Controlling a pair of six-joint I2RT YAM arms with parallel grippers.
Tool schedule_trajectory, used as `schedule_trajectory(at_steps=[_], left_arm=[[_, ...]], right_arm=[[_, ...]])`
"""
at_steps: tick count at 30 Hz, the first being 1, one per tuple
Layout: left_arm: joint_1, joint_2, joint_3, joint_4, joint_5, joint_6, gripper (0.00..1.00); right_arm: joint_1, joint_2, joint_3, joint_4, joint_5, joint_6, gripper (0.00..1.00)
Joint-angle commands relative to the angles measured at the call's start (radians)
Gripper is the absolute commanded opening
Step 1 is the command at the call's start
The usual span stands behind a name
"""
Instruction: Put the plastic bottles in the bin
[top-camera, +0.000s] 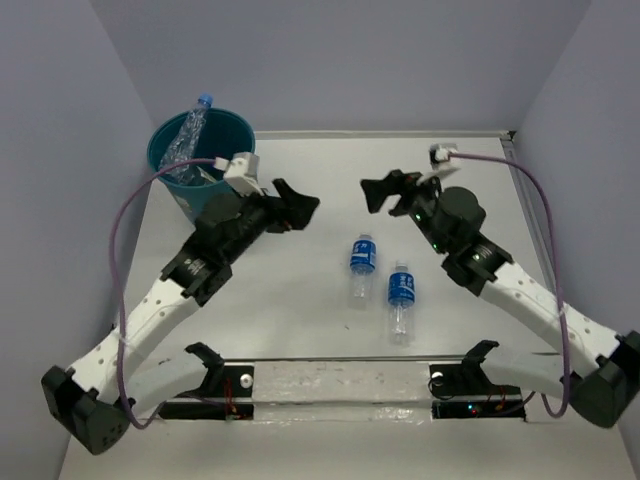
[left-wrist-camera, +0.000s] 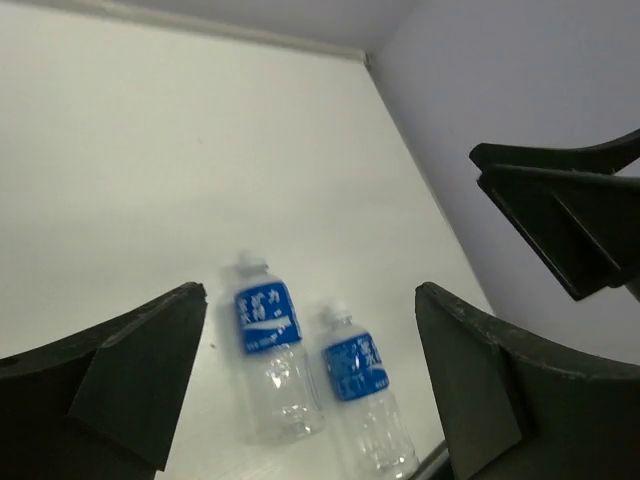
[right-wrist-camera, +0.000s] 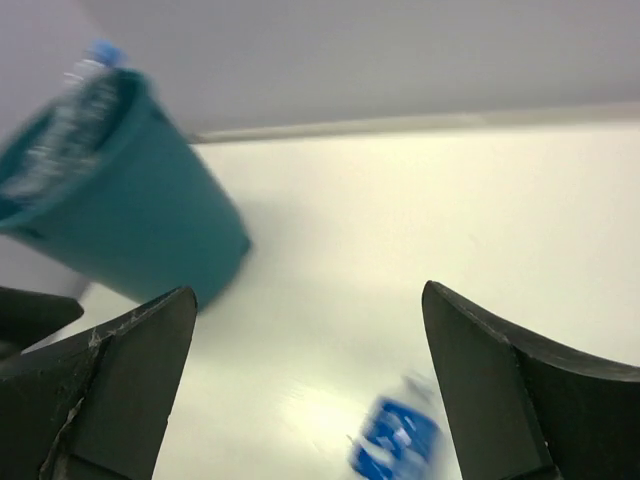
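Observation:
The teal bin (top-camera: 237, 125) stands at the far left of the table, and a clear bottle with a blue cap (top-camera: 190, 130) leans upright inside it, its top above the rim. Two small blue-labelled plastic bottles (top-camera: 362, 265) (top-camera: 401, 298) lie side by side mid-table. In the left wrist view both bottles (left-wrist-camera: 268, 345) (left-wrist-camera: 360, 390) lie below my open, empty left gripper (left-wrist-camera: 312, 292) (top-camera: 300, 205). My right gripper (top-camera: 375, 192) (right-wrist-camera: 308, 295) hangs open and empty, facing the bin (right-wrist-camera: 140, 210), with one blurred bottle (right-wrist-camera: 395, 440) beneath it.
The two grippers face each other above the table's middle, a short gap apart; the right gripper's fingers (left-wrist-camera: 570, 220) show in the left wrist view. Grey walls close the table on three sides. A rail with two black brackets (top-camera: 340, 385) runs along the near edge.

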Motion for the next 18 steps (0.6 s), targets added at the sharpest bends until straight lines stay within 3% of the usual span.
schedule_trajectory(at_steps=[1,5,11,18], left_arm=[[-0.258,0.18,0.006,0.035,-0.12,-0.008,0.99],[-0.332,0.402,0.02,-0.008,-0.158,-0.01,0.99],[-0.383,0.669,0.159,-0.063,-0.143,0.044,0.99],[-0.389,0.881,0.342,-0.14,-0.094,0.107,0.99]], right_arm=[[-0.078,-0.232,-0.257,-0.278,0.162,0.193,0.99],[-0.078,-0.403,-0.33,-0.537,0.157,0.268,0.99],[-0.078,-0.481,-0.45,-0.721,0.136,0.44,0.96],[-0.078,-0.505,-0.476,-0.832,0.235,0.443,0.98]])
